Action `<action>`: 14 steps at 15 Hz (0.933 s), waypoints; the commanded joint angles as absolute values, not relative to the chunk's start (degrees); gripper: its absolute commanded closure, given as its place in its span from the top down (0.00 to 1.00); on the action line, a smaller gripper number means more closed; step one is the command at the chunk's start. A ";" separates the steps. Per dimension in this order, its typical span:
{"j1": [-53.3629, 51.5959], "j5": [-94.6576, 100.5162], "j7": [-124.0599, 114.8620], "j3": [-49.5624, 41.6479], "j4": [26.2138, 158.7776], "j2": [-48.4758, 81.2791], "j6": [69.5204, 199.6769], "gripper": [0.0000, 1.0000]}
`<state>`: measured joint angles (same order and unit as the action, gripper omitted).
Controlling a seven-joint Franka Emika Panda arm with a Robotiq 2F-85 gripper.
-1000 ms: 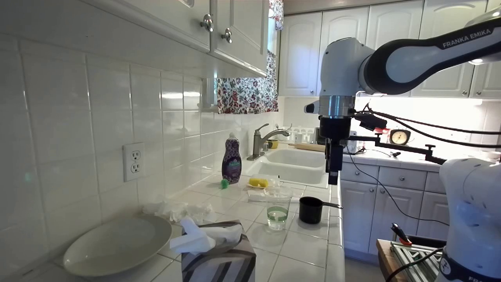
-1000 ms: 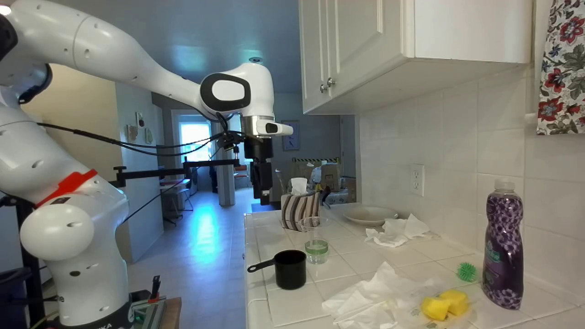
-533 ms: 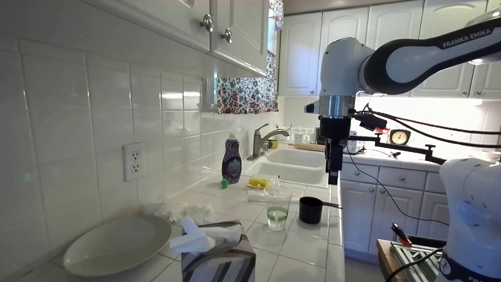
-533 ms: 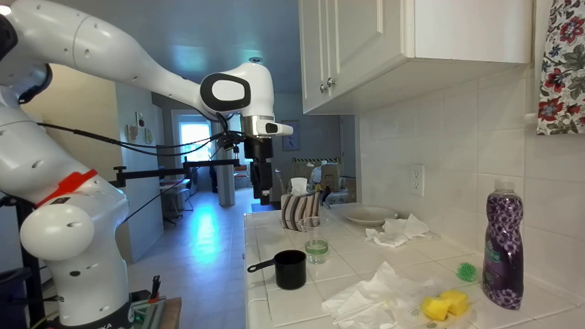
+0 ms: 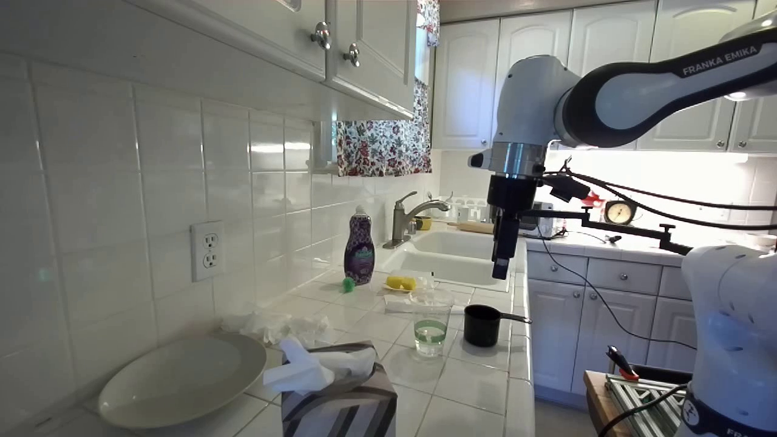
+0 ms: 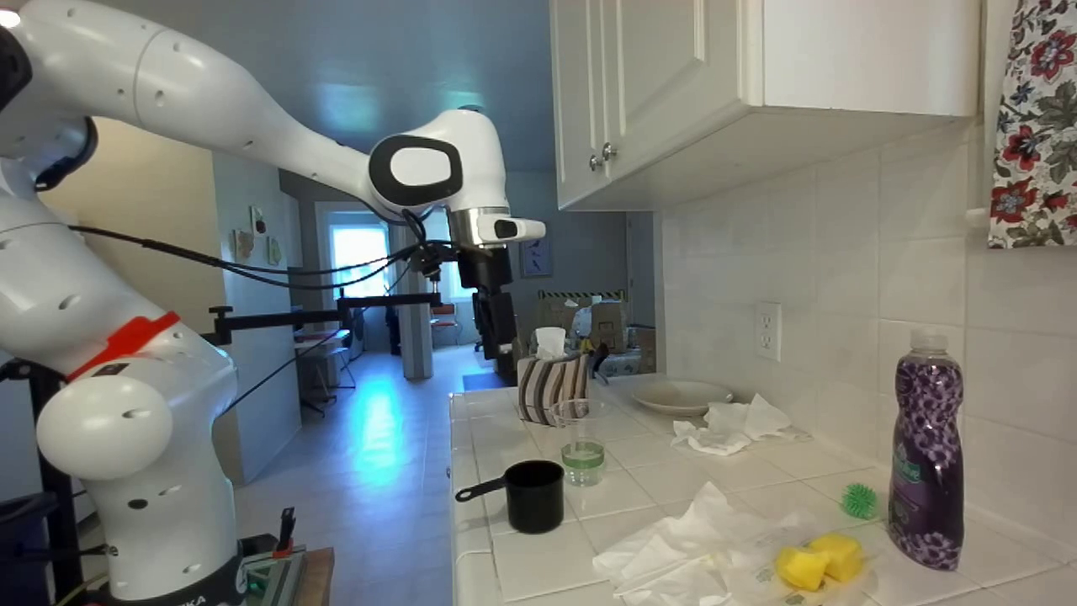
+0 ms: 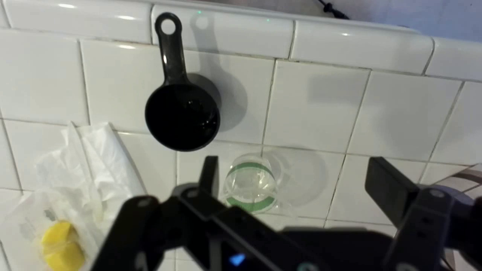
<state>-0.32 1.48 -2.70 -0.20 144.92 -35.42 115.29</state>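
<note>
1. Tumbler [image 7: 250, 184] stands upright on the bench [image 7: 312, 109], set back from its edge, probably against knocks; see-through, with a green band [image 6: 583, 455].
2. The claw [image 7: 297, 180] hangs above, spread wide, holding nothing.
3. Beside the tumbler, a black measuring cup [image 7: 182, 120] points its handle [image 7: 173, 56] edgeward, perhaps for reach.
4. Farther off, yellow chunks [image 7: 64, 248] lie on or in wrapping [image 7: 28, 216], likely sparing the bench.

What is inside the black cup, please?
The wrist view shows only small glints inside the black cup; whether they mean liquid is unclear. In both exterior views, its wall hides the bottom.
</note>
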 commanded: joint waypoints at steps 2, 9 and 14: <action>-0.31 1.20 2.36 -2.24 144.44 -33.03 120.18 1.00; 1.89 3.72 7.13 -4.85 141.56 -29.19 119.57 1.00; 3.14 5.04 9.52 -6.48 138.77 -25.75 121.33 1.00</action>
<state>2.60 4.32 6.62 -5.35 141.63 -29.27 120.66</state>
